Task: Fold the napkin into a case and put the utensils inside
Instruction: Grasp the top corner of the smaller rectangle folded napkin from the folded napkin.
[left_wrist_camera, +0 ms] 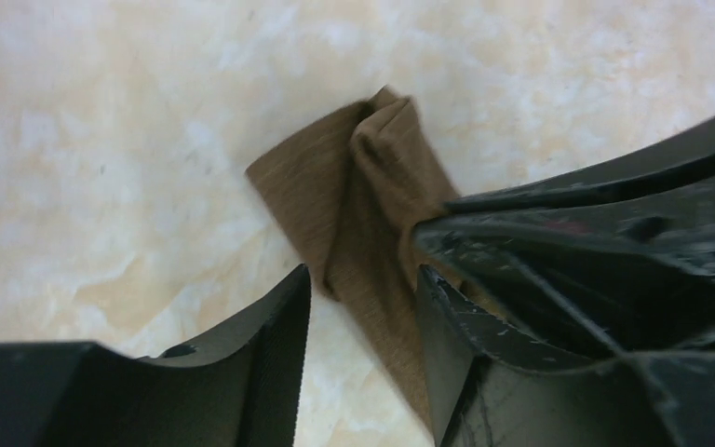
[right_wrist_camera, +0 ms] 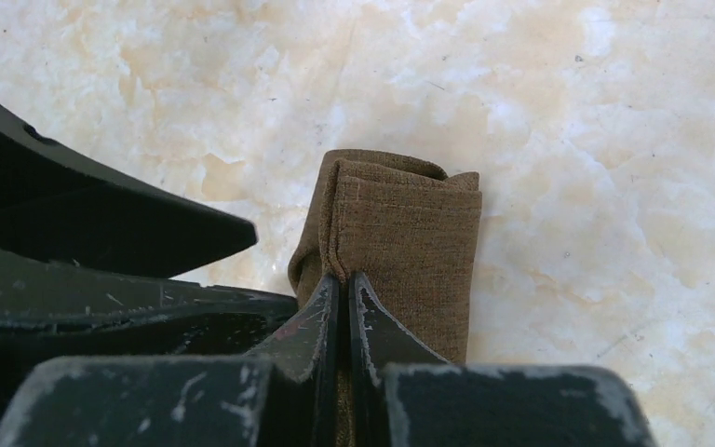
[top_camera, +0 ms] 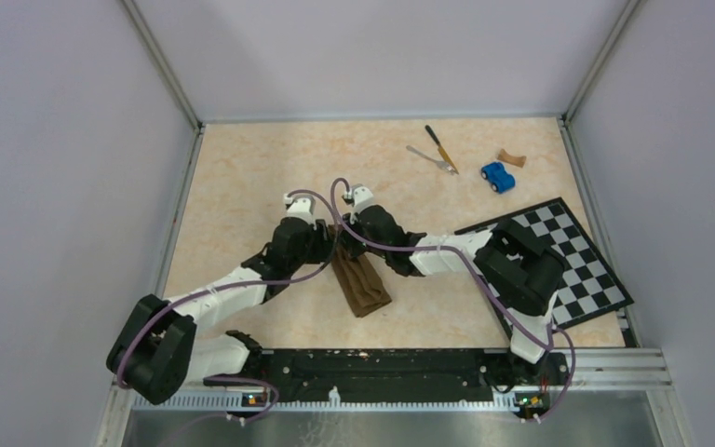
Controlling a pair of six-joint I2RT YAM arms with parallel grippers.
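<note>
- Top view: the napkin (top_camera: 363, 287) lies as a narrow folded strip in the middle of the table (top_camera: 242, 186). The left gripper (top_camera: 322, 229) and right gripper (top_camera: 343, 229) meet over its far end. The knife (top_camera: 440, 149) and fork (top_camera: 431, 159) lie together at the far side, well apart from the cloth. We judge that the folding step is in hand and the utensils are not yet loaded. The arms hide the strip's far end, so we cannot read the jaws here.
- Left wrist view: the left gripper (left_wrist_camera: 363, 275) is released, its jaws standing apart near a raised crease of the napkin (left_wrist_camera: 335, 177). We cannot tell whether one pad brushes the cloth.
- Right wrist view: the right gripper (right_wrist_camera: 344, 279) is clenched on the napkin's (right_wrist_camera: 410, 223) folded edge, with layers pinched between its tips. In our judgement, the next move calls for keeping those layers aligned while the crease is flattened. We cannot make out which end of the case would open.
</note>
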